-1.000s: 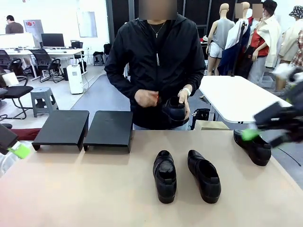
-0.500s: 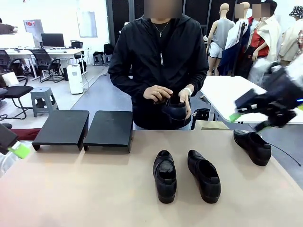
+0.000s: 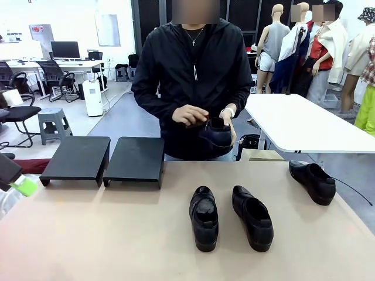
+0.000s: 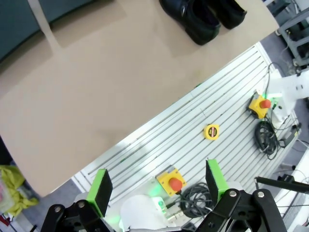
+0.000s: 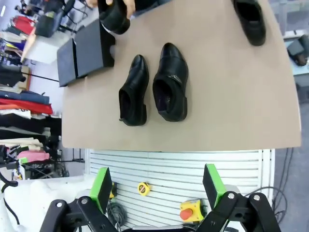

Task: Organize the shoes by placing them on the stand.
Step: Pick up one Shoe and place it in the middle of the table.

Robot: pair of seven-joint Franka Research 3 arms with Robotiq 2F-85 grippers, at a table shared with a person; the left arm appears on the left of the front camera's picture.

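Nearest us, our left fingers point(image 4: 102, 191) and right fingers point(image 5: 212, 186) stand wide apart and empty, well short of the stand point(image 3: 136, 159). We judge the task barely begun: the stand's two flat, matte black platforms are bare. In front of the stand, a pair of shoes point(image 3: 204, 218) lies on the smooth tan worktop point(image 3: 105, 234). A third shoe point(image 3: 312, 181) sits well to the stand's right. Beyond its right end, the person's hands point(image 3: 190, 114) hold the fourth shoe point(image 3: 214, 134). All four are glossy, rounded black leather.

3 shoes point(image 5: 170, 82) on tan table point(image 5: 231, 101)
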